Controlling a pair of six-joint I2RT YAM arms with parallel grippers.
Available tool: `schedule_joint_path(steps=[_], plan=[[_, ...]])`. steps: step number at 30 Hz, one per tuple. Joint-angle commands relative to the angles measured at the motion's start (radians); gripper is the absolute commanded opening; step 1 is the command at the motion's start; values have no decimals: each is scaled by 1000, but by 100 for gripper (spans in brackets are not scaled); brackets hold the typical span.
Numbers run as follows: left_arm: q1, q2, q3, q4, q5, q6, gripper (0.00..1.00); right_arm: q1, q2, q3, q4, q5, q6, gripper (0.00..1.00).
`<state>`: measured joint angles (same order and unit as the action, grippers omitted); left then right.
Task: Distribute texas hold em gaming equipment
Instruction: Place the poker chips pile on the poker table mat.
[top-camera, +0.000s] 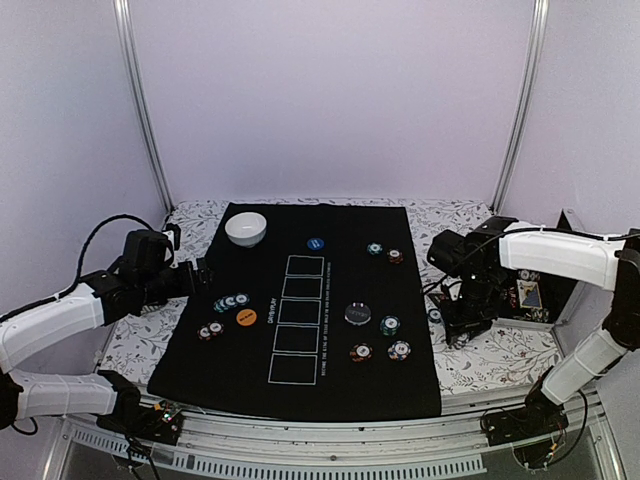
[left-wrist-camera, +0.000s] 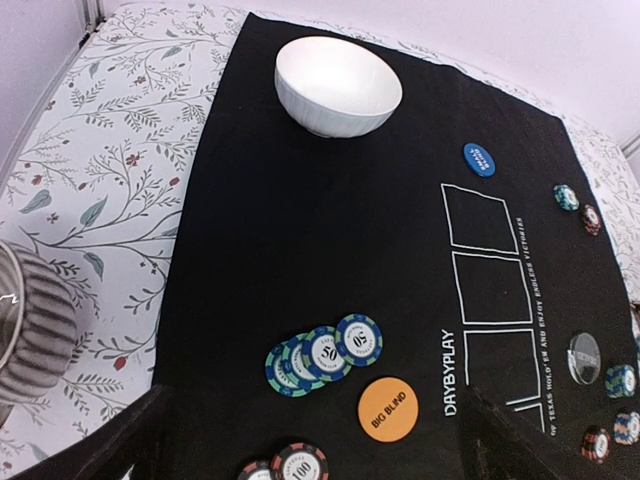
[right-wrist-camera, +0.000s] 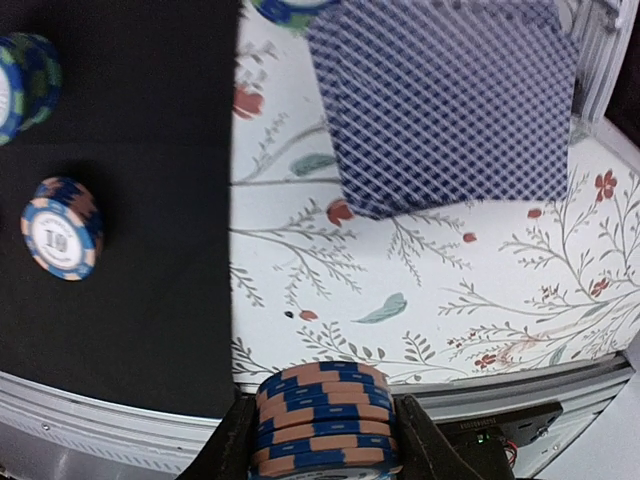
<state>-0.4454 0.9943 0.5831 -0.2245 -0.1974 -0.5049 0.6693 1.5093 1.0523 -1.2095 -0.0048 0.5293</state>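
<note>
My right gripper (right-wrist-camera: 325, 440) is shut on a stack of blue-and-salmon striped poker chips (right-wrist-camera: 325, 410), held over the floral cloth just right of the black mat (top-camera: 300, 385). A deck of blue-backed playing cards (right-wrist-camera: 445, 100) lies beyond it, and a "10" chip stack (right-wrist-camera: 62, 228) sits on the mat to its left. My left gripper (left-wrist-camera: 320, 455) hangs open above the mat's left side, near fanned teal "50" chips (left-wrist-camera: 325, 352), the orange Big Blind disc (left-wrist-camera: 388, 408) and red "100" chips (left-wrist-camera: 290, 465). A blue disc (left-wrist-camera: 479, 159) and a black disc (left-wrist-camera: 584, 357) lie further across.
A white bowl (left-wrist-camera: 338, 85) stands at the mat's far left corner. More chip stacks dot the mat's right side (top-camera: 390, 325), near its front (top-camera: 399, 350) and at the back right (top-camera: 374, 248). Metal frame rails run along the table's near edge (top-camera: 330, 435).
</note>
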Motion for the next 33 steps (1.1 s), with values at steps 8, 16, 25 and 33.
schedule_joint_path(steps=[8,16,25,33], plan=[[-10,-10,-11,35,33,0,98,292,392,582,-26,-67,-63,3],[-10,12,-64,69,106,8,98,434,847,1199,-112,-130,-135,3],[-22,19,-168,174,257,-65,95,462,974,1246,-109,-171,-122,3],[-43,59,-157,182,254,-62,96,476,971,1204,-153,-120,-96,3]])
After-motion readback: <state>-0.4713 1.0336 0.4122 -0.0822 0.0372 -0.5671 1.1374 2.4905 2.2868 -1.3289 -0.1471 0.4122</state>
